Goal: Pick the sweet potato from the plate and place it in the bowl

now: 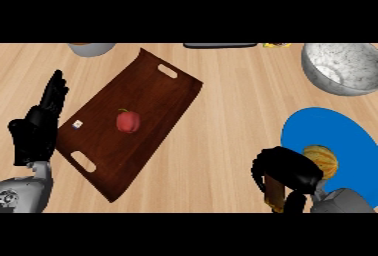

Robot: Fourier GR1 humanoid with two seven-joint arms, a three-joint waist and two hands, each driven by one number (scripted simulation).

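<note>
Pale wooden surface with blue plate and grey bowl.
Right robot hand curls around the sweet potato over the plate; left robot hand rests with fingers straight.

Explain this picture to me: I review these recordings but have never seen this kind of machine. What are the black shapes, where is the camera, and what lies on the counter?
The camera sits at the robot's head, looking steeply down at a wooden counter. The black shapes are its two hands on grey forearms. The left hand rests open at the left edge, fingers up, holding nothing. The right hand is curled over an orange-brown sweet potato at the left edge of a blue plate; whether it has been lifted I cannot tell. At upper right stands a grey metal bowl. A dark wooden tray with cut-out handles holds a red pepper and a small white cube.
</note>
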